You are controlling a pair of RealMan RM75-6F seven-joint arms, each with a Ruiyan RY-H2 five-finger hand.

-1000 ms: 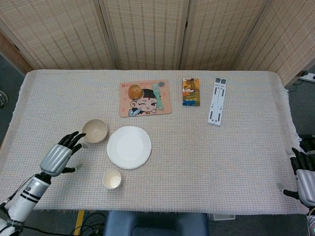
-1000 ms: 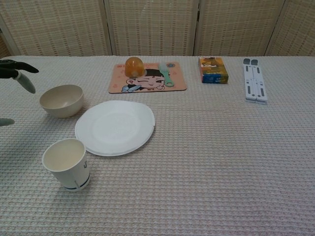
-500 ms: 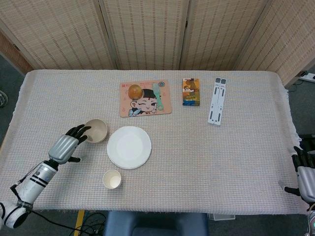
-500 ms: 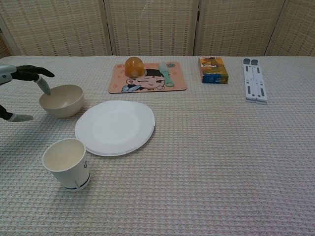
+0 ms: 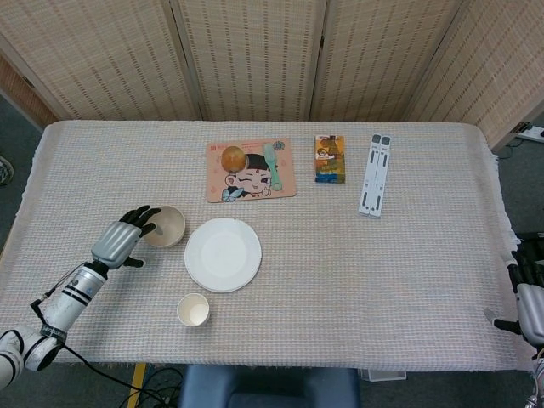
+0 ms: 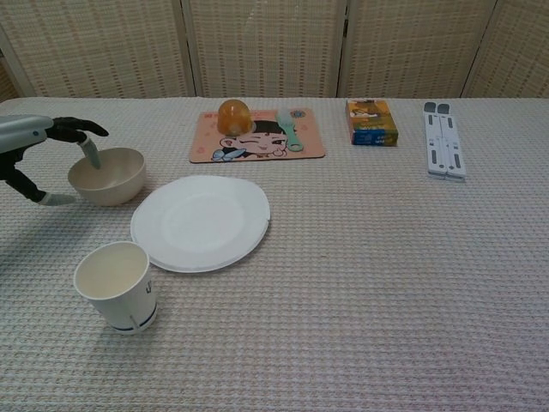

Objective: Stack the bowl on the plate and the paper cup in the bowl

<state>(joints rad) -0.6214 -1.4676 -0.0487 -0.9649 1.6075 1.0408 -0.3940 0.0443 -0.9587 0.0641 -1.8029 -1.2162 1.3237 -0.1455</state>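
- bowl (image 5: 165,226): 1
- plate (image 5: 223,254): 1
- paper cup (image 5: 194,309): 1
- cartoon mat (image 5: 251,170): 1
- orange ball (image 5: 233,158): 1
- green spoon (image 5: 272,164): 1
- small box (image 5: 330,158): 1
- folding stand (image 5: 374,174): 1

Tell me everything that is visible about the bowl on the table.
The bowl is small, round and beige, with a matte look, maybe plastic or ceramic. It stands upright on the woven tablecloth and looks empty. It sits just left of the white plate, apart from it, and behind the paper cup. The left hand is at its left rim, with a fingertip reaching over into the bowl and the thumb low outside the wall.
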